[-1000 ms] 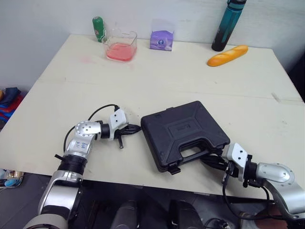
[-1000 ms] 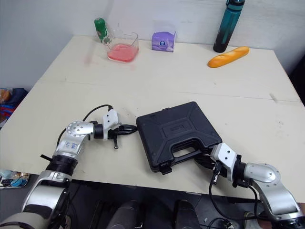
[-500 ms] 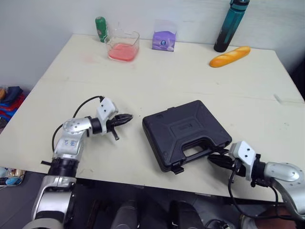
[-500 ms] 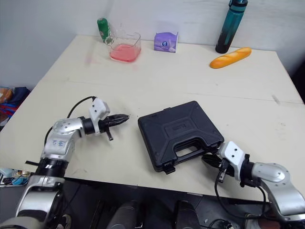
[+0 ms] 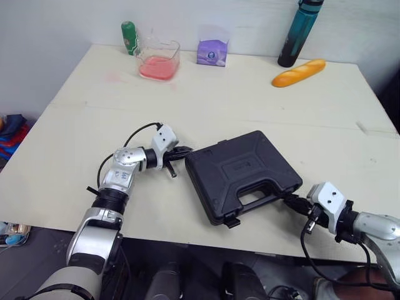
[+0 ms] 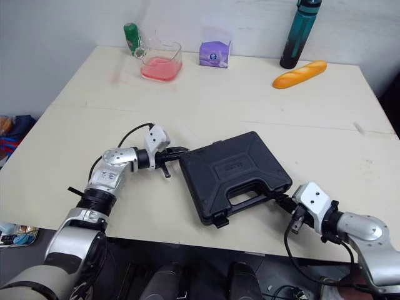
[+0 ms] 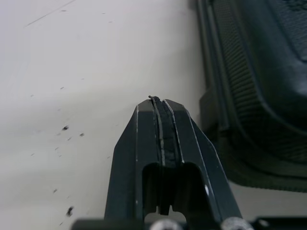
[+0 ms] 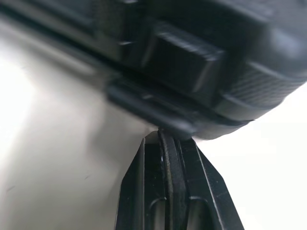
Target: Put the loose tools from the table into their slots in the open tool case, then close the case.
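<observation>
1. Lying shut on the near middle of the surface (image 5: pixel 250 100), the black tool case (image 5: pixel 240 172) sits flat and turned at an angle to the surface's edge.
2. Its long axis runs from near left to far right. The handle side faces the near right, and the opposite long side faces the far left.
3. A small raised plate sits in the middle of the lid; any writing on it is too small to read.
4. The left pincer (image 5: pixel 184 151) lies low over the surface, its fingers pressed together and holding nothing. It points right, and its tip is just beside the case's left corner.
5. The right pincer (image 5: pixel 291 200) is also closed and empty. It points left and far, with its tip at the case's near right edge, beside the handle.
6. Along the far edge of the surface, well apart from the case, stand a green bottle (image 5: pixel 129 37), a clear container with pink contents (image 5: pixel 158 62), a purple packet (image 5: pixel 212 53) with unreadable print, a teal bottle (image 5: pixel 300 31) and a bread loaf (image 5: pixel 298 72).
</observation>
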Robot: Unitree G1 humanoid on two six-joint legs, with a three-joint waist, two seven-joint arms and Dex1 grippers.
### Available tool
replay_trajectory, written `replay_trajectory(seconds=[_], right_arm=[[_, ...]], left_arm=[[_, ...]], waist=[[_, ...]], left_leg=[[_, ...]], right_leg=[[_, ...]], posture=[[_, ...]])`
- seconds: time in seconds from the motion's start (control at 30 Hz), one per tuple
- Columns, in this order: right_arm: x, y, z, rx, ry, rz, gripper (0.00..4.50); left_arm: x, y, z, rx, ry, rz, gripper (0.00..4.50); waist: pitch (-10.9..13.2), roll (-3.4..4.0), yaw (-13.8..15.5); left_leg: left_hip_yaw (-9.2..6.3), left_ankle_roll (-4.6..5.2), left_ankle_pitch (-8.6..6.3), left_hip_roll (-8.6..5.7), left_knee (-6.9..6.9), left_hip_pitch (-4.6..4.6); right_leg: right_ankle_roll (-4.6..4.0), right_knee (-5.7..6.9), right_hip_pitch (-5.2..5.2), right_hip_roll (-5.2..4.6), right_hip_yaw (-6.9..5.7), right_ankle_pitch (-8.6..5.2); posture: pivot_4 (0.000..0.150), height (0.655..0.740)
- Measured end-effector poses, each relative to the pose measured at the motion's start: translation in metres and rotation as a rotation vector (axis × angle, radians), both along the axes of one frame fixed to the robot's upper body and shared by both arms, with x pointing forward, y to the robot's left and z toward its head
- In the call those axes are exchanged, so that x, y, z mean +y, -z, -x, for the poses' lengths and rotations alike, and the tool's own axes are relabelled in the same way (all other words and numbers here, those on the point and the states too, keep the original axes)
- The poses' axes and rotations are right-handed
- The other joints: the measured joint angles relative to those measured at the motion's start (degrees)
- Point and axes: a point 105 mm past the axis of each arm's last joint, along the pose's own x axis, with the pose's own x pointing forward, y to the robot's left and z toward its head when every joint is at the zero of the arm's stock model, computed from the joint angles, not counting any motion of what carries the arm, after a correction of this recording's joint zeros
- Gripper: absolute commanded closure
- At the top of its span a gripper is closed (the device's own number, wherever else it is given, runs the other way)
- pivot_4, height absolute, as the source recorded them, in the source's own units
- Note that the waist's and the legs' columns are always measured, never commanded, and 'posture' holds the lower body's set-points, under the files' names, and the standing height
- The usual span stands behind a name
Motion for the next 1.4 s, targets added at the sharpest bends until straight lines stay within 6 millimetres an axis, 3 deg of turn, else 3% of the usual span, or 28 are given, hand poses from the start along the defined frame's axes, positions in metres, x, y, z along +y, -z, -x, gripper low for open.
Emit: replay_trajectory(seconds=[0.13,0.57,0.63,0.73,0.83,0.97,1.07,1.2,1.3,1.4], right_arm=[[0.003,-0.001,-0.006,-0.017,-0.002,-0.01,4.5],[0.011,-0.003,-0.022,-0.069,-0.009,-0.025,4.5],[0.012,-0.002,-0.022,-0.072,-0.004,-0.029,4.5],[0.012,-0.002,-0.021,-0.079,0.013,-0.044,4.5],[0.01,0.0,-0.017,-0.085,0.039,-0.057,4.5],[0.001,0.001,-0.008,-0.067,0.119,-0.165,4.5],[-0.003,-0.005,-0.004,-0.088,0.14,-0.188,4.5],[-0.01,0.005,0.014,-0.036,0.162,-0.202,4.5],[-0.009,0.004,0.02,-0.052,0.166,-0.232,4.5],[-0.011,0.002,0.024,-0.064,0.183,-0.229,4.5]], left_arm=[[0.001,0.001,0.003,0.002,0.014,-0.011,4.48],[0.032,0.013,0.026,0.045,-0.11,-0.048,4.48],[0.035,0.006,0.028,0.065,-0.143,-0.005,4.48],[0.032,-0.024,0.033,0.047,-0.138,0.069,4.48],[0.014,-0.063,0.048,-0.029,-0.005,0.097,4.48],[-0.04,-0.105,0.07,-0.101,0.242,0.128,4.48],[-0.069,-0.106,0.079,-0.095,0.343,0.111,4.48],[-0.118,-0.103,0.07,-0.055,0.407,0.079,4.48],[-0.143,-0.103,0.064,-0.078,0.422,0.037,4.48],[-0.165,-0.082,0.054,-0.059,0.402,-0.02,4.48]], waist=[[0.0,0.0,-0.4],[0.0,0.01,-1.4],[0.0,0.01,-1.4],[0.0,0.01,-1.4],[0.0,0.04,-1.2],[0.0,0.06,0.3],[0.0,0.11,0.1],[0.0,0.13,0.5],[0.0,0.14,0.0],[0.0,0.2,0.0]], left_leg=[[0.02,-0.02,0.01,0.04,0.0,0.02],[0.0,-0.03,0.01,0.09,0.0,0.03],[-0.02,-0.03,0.01,0.1,0.0,0.02],[-0.05,-0.05,0.0,0.11,-0.01,0.01],[-0.04,-0.07,0.0,0.08,-0.02,0.01],[-0.07,-0.04,0.0,-0.01,-0.01,0.0],[-0.01,-0.03,0.0,-0.01,-0.03,0.0],[-0.02,-0.02,0.03,-0.11,-0.02,-0.06],[0.03,0.0,0.02,-0.1,-0.06,-0.01],[0.07,0.0,0.02,-0.09,-0.06,0.0]], right_leg=[[-0.01,0.02,-0.01,0.05,0.03,0.0],[-0.02,0.07,-0.02,0.01,0.06,0.01],[-0.02,0.06,-0.02,0.01,0.06,0.01],[-0.02,0.05,-0.02,0.0,0.06,0.01],[-0.02,0.03,-0.02,-0.01,0.07,0.01],[-0.02,-0.02,0.04,-0.01,0.09,0.01],[-0.01,-0.06,0.03,0.05,0.13,0.02],[0.0,-0.09,0.01,0.17,0.13,0.02],[0.0,-0.09,0.0,0.17,0.18,0.02],[0.0,-0.12,-0.03,0.18,0.18,0.02]], posture=[[0.15,0.74],[0.15,0.74],[0.15,0.74],[0.15,0.74],[0.15,0.74],[0.15,0.74],[0.15,0.74],[0.15,0.74],[0.15,0.74],[0.15,0.74]])
